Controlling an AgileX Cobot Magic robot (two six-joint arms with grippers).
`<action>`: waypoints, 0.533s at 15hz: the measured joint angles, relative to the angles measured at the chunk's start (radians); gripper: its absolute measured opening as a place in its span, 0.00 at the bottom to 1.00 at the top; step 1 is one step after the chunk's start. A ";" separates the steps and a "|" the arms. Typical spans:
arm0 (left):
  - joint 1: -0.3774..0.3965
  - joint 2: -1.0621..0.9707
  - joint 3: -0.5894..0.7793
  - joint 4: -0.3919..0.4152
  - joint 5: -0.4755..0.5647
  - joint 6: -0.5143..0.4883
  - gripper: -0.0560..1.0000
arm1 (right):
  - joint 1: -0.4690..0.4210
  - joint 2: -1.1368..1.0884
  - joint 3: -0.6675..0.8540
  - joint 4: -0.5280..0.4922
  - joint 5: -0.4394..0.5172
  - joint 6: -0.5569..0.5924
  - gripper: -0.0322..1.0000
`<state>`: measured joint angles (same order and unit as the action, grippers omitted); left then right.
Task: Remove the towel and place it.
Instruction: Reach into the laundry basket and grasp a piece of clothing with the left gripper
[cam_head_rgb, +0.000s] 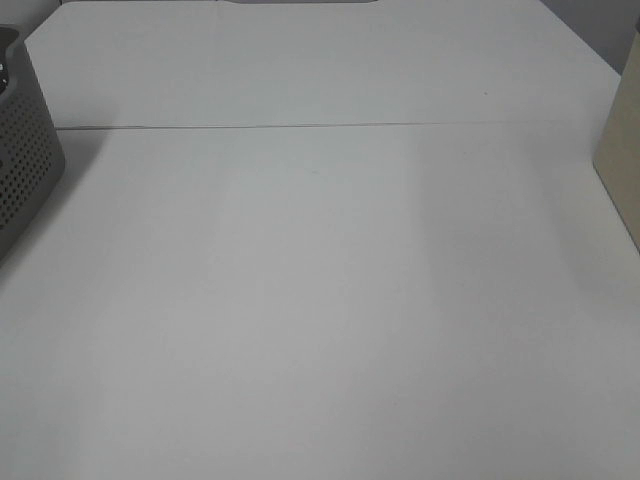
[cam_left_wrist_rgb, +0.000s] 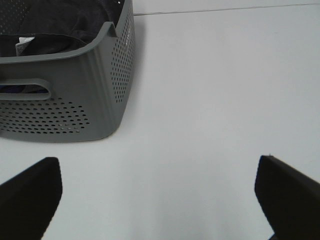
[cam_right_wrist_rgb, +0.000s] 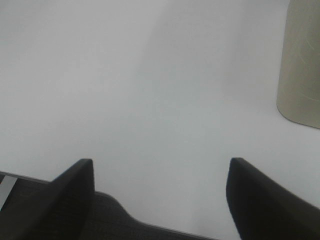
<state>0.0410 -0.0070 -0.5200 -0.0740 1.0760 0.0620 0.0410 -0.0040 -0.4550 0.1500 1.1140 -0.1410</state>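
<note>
The dark towel (cam_left_wrist_rgb: 55, 22) lies bunched inside the grey perforated basket (cam_left_wrist_rgb: 75, 100), with a small white tag showing. In the exterior high view only a corner of the basket (cam_head_rgb: 25, 170) shows at the far left edge, and the towel is hidden there. My left gripper (cam_left_wrist_rgb: 160, 200) is open and empty, well above the white table, a short way from the basket's near wall. My right gripper (cam_right_wrist_rgb: 160, 195) is open and empty near the table's front edge. Neither gripper shows in the exterior high view.
The white table (cam_head_rgb: 320, 300) has a seam across it at the back. A beige upright object (cam_head_rgb: 622, 150) stands at the far right edge; it also shows in the right wrist view (cam_right_wrist_rgb: 300, 60). A dark surface (cam_right_wrist_rgb: 60, 215) lies beyond the table's edge.
</note>
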 joint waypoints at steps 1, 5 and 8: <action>0.000 0.000 0.000 0.000 0.000 0.000 0.99 | 0.000 0.000 0.000 0.000 0.000 0.000 0.72; 0.000 0.000 0.000 0.000 0.000 0.000 0.99 | 0.000 0.000 0.000 0.000 0.000 0.000 0.72; 0.000 0.000 0.000 0.000 0.000 -0.001 0.99 | 0.000 0.000 0.000 0.000 0.000 0.000 0.72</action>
<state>0.0410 -0.0070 -0.5200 -0.0740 1.0760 0.0610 0.0410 -0.0040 -0.4550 0.1500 1.1140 -0.1410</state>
